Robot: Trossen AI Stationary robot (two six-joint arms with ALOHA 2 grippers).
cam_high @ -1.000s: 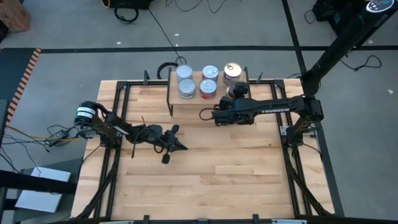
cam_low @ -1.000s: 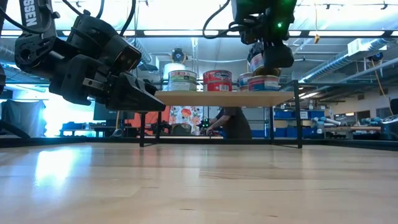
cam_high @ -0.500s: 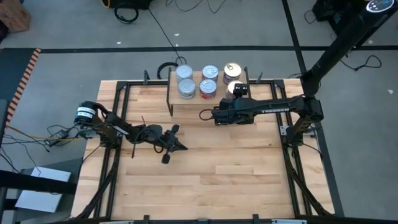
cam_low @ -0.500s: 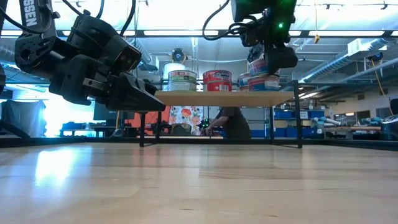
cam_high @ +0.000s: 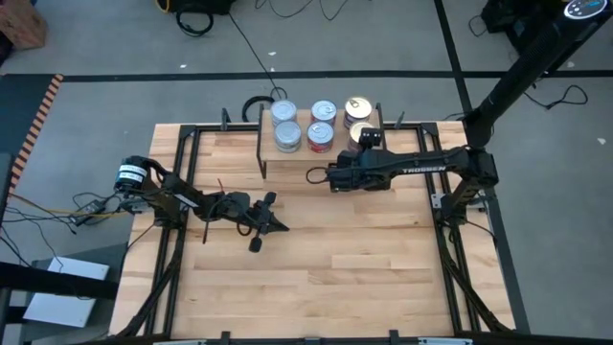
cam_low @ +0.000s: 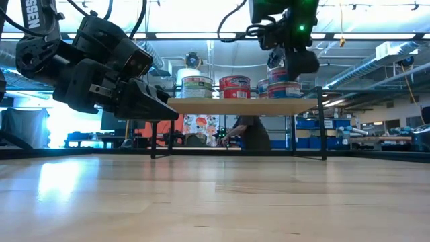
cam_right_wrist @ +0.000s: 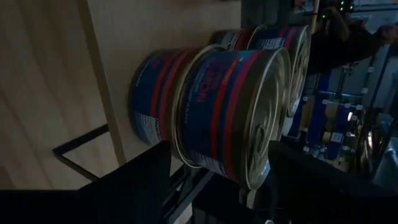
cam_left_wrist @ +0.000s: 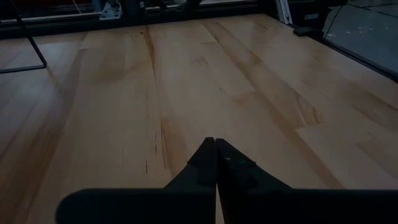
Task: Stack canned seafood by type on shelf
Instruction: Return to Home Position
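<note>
Seemingly the sorting is all but finished. The right end effector [cam_right_wrist: 219, 146] sits at the shelf's [cam_low: 228, 105] right end, its fingers spread to either side of the top tin [cam_right_wrist: 239, 106], a blue-and-red one that rests squarely on a matching lower tin [cam_right_wrist: 152, 93]. I cannot tell whether the pads touch its rim.

From above, six tin tops show on the shelf, in two rows of three:
- two silver-blue tops [cam_high: 283, 112] on the left
- two red-labelled tops [cam_high: 324, 111] in the middle
- two gold tops [cam_high: 357, 107] on the right, the nearer one partly under the right wrist

The stack by the right fingers is two tins high. The other stacks' layers I cannot count, so the full number of tins stays uncertain.

No tin lies on the tabletop [cam_high: 364, 259] in any view, so nothing appears left to place. What remains, in my judgement, is drawing the right arm clear without nudging the top tin.

The left end effector [cam_left_wrist: 216, 155], fingers pressed together and holding nothing, hangs low over the tabletop's left side, well apart from the shelf.
</note>
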